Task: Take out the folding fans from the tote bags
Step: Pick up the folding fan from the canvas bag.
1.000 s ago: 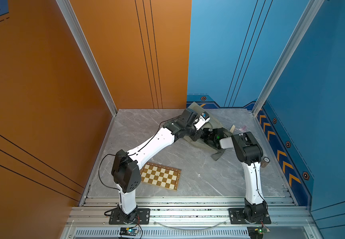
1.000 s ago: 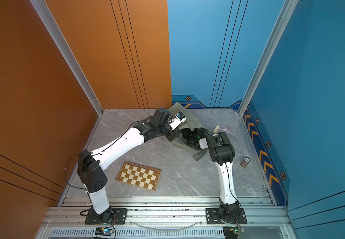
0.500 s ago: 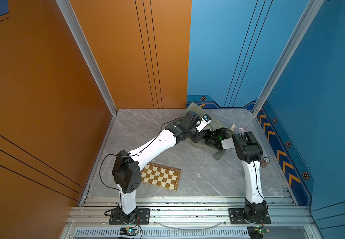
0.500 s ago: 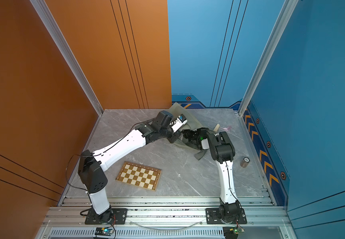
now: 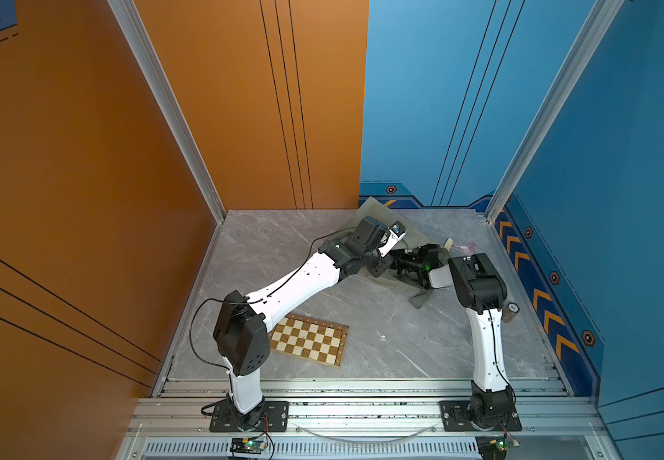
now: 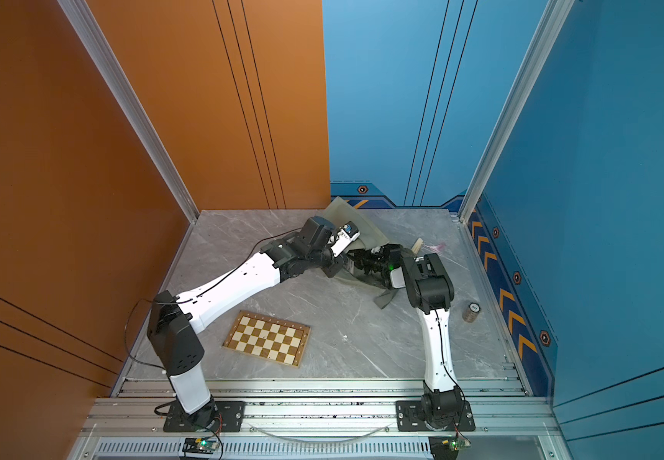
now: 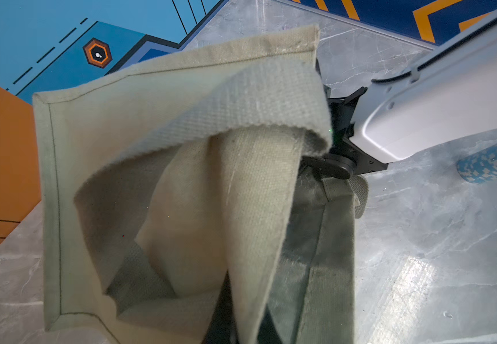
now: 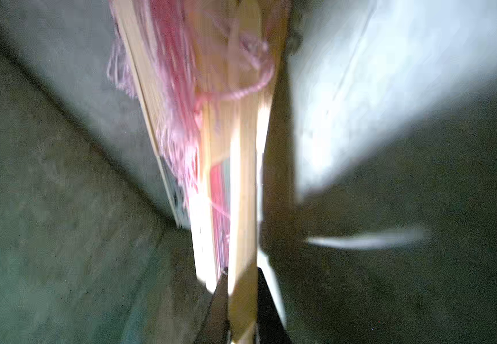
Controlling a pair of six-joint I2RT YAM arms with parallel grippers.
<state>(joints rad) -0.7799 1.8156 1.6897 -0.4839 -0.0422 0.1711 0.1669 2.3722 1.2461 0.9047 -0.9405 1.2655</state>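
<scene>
Top views both place the tote bag (image 5: 376, 209) (image 6: 338, 211) at 1 o'clock on the tabletop (image 5: 382, 334). One folding fan lies on the table by its 3 o'clock edge, just past the right arm (image 5: 481, 282), whose wrist is buried in the bag. Arms and bag sit almost as they did a second ago. Left wrist view: the left hand (image 7: 242, 324) is pinched together on bag cloth, its fingers mostly hidden. Right wrist view, badly blurred: the right hand (image 8: 242, 306) is clamped on one pale fan, with the others and pink tassels (image 8: 181, 89) stretching straight ahead inside the dark bag.
</scene>
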